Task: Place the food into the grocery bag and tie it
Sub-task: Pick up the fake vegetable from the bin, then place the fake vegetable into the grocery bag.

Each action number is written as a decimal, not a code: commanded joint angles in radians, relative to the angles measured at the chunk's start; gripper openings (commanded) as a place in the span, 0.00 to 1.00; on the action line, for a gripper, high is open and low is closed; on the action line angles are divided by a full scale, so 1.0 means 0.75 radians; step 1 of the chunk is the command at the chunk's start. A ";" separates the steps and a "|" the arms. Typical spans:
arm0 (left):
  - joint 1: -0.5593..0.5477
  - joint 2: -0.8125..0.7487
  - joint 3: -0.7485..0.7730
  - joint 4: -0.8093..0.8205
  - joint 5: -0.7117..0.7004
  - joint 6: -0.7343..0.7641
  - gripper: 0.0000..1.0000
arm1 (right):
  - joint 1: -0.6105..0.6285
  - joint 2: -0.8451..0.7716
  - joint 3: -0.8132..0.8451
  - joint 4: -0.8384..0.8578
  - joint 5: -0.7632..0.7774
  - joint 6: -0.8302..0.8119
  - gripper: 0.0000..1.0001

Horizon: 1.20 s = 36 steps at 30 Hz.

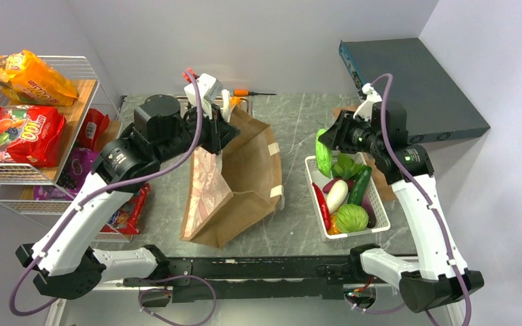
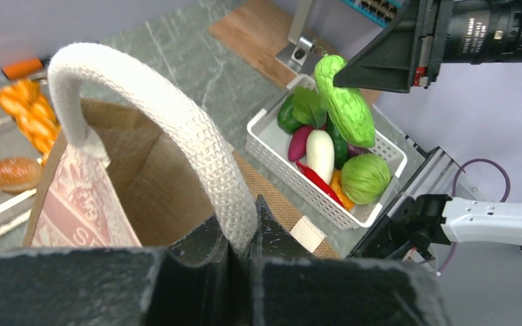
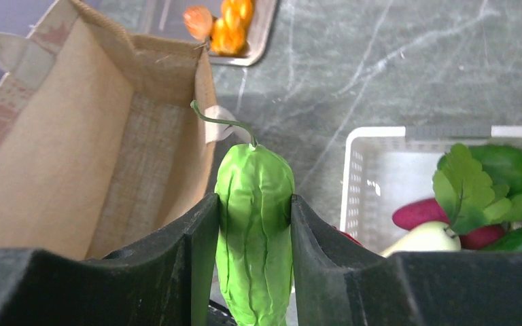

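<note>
Right tool (image 3: 253,210), partway closed on the green vegetable (image 3: 255,272), holds it beside the bag (image 3: 75,170), short of its mouth, while the left tool (image 2: 242,248), pinched shut on the bag's handle (image 2: 163,115), props it open; released early, that vegetable could strike the rim (image 3: 202,68) and fall outside.

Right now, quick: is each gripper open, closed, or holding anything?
Left gripper: closed on the white handle of the grocery bag.
Right gripper: closed on the light green vegetable.
</note>
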 commanded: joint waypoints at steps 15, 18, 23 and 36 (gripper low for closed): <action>0.004 -0.272 -0.652 0.547 0.097 0.020 0.00 | -0.004 -0.149 0.128 -0.022 -0.028 0.089 0.24; 0.004 -0.258 -0.634 0.516 0.094 0.039 0.00 | -0.005 -0.167 0.100 -0.012 -0.030 0.105 0.24; 0.005 -0.231 -0.588 0.521 0.086 0.047 0.00 | -0.004 -0.147 0.065 0.098 -0.130 0.210 0.25; 0.006 -0.238 -0.530 0.535 0.105 0.068 0.00 | 0.025 0.067 -0.104 0.693 -0.463 0.626 0.26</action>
